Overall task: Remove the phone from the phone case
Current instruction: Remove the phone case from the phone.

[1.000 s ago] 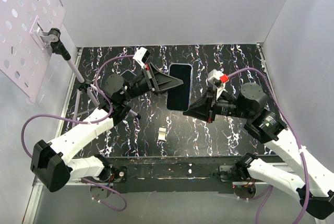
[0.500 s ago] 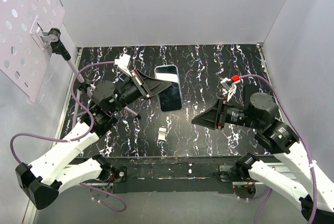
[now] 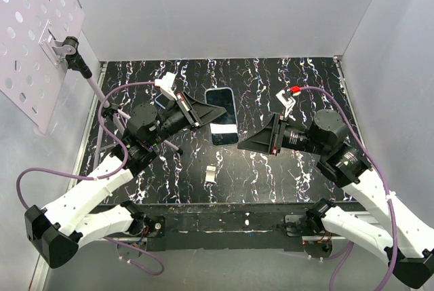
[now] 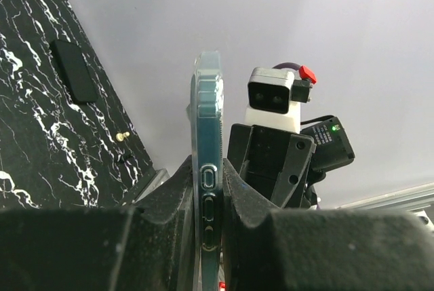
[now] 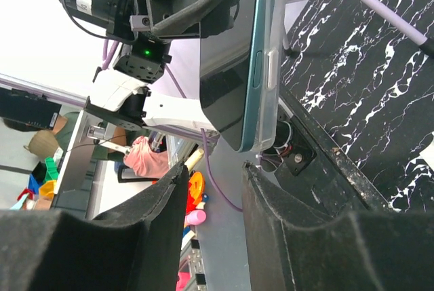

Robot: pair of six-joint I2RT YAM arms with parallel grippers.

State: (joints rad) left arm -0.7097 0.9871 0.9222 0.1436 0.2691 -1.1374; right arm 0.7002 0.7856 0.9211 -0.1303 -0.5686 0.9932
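The phone (image 3: 222, 116), dark screen up and in its clear phone case (image 5: 274, 53), hangs above the table's middle. My left gripper (image 3: 203, 111) is shut on its left edge. In the left wrist view the cased phone (image 4: 207, 121) stands edge-on, pinched between the two pads of the left gripper (image 4: 207, 192). My right gripper (image 3: 243, 143) is open just off the phone's near right corner. In the right wrist view the phone's teal edge (image 5: 256, 67) ends just above the gap of the right gripper (image 5: 213, 176), with nothing between the fingers.
A small pale clip-like piece (image 3: 211, 174) lies on the black marbled table near the front. A perforated panel on a stand (image 3: 34, 33) leans at the far left. A small dark flat block (image 4: 74, 70) lies by the right wall. White walls enclose three sides.
My right gripper opened and let go of the phone's lower end, backed off to the right, then came back near it. My left gripper carried the phone a little left.
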